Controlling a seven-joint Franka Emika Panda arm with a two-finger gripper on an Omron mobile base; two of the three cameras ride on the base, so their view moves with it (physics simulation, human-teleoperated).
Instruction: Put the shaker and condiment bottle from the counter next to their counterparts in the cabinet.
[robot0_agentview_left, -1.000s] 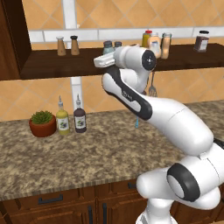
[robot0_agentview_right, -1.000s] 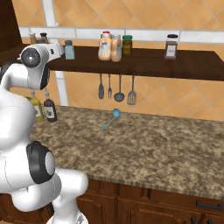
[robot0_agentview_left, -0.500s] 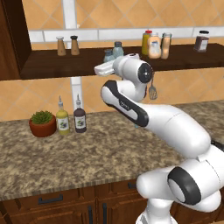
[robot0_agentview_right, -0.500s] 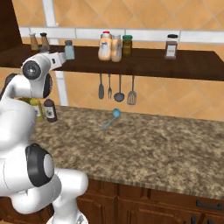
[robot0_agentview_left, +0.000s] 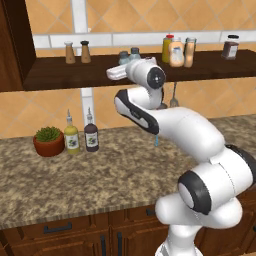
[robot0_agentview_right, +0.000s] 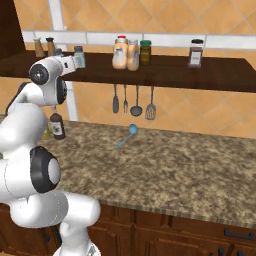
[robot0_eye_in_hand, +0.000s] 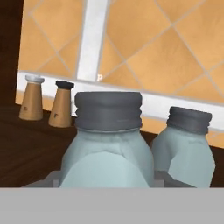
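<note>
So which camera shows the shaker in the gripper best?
The hand view: the shaker looms close, its twin shaker beside it. In the left base view it is small above the wrist; in the right base view, mostly hidden behind the hand.

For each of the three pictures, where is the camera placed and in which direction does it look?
Left base view: behind the arm, on its left, facing the cabinet and counter; the white arm rises from the lower right.
Right base view: behind, on its right, facing the same wall; the arm rises from the lower left.
Hand view: on the hand, looking along the gripper at the held shaker.
Shared: both base views show the peach bottles and the counterpart shaker.
</note>
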